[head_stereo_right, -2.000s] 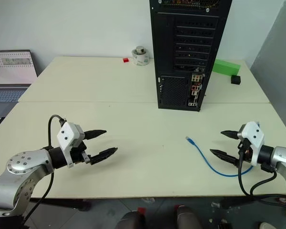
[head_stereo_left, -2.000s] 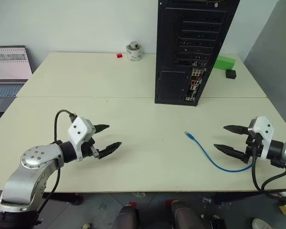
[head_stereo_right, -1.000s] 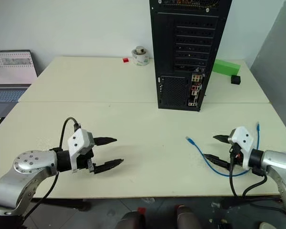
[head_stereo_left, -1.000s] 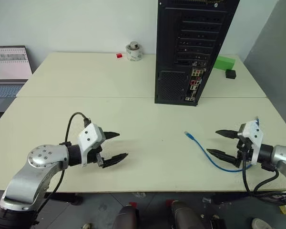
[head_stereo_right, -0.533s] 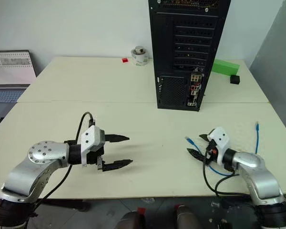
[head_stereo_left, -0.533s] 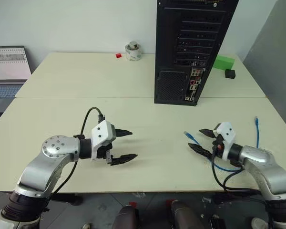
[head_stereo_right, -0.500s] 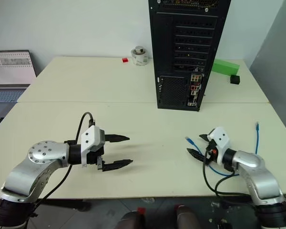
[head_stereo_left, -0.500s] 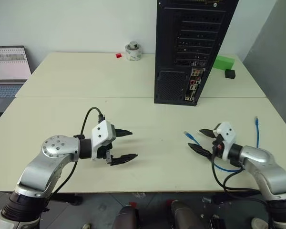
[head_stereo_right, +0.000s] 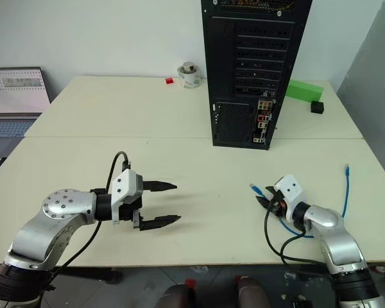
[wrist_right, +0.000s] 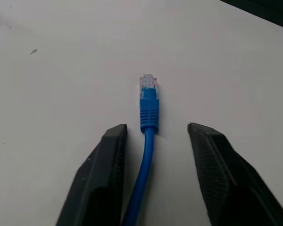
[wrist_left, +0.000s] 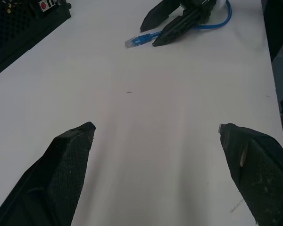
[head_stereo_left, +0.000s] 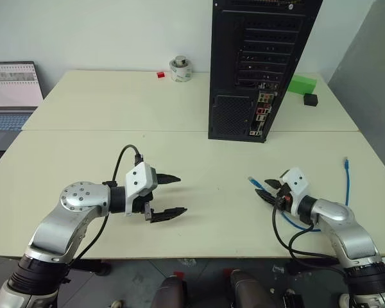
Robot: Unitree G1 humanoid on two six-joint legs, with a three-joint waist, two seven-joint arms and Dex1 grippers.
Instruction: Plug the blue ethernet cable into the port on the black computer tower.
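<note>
The blue ethernet cable (head_stereo_left: 252, 181) lies on the cream table (head_stereo_left: 115, 109), with one clear plug pointing toward the black computer tower (head_stereo_left: 256, 58). It loops back under my right arm, and its other end (head_stereo_left: 346, 162) lies near the table's right edge. My right gripper (wrist_right: 155, 126) straddles the cord just behind the near plug. Its fingers are narrowed but stand apart from the cord on both sides. My left gripper (head_stereo_left: 181, 194) hovers wide open over bare table at centre left, holding nothing. The tower's rear sockets (head_stereo_left: 263, 115) face me.
A laptop (head_stereo_left: 13, 90) sits at the far left. A tape roll (head_stereo_left: 179, 67) and a small red block (head_stereo_left: 160, 75) lie at the back. A green box (head_stereo_left: 301, 83) and a black cube (head_stereo_left: 310, 99) sit right of the tower. A grey wall bounds the right side.
My right gripper has slid left along the cable to just behind the near plug, and its fingers have narrowed around the cord. My left gripper has drifted right toward the table's middle.
</note>
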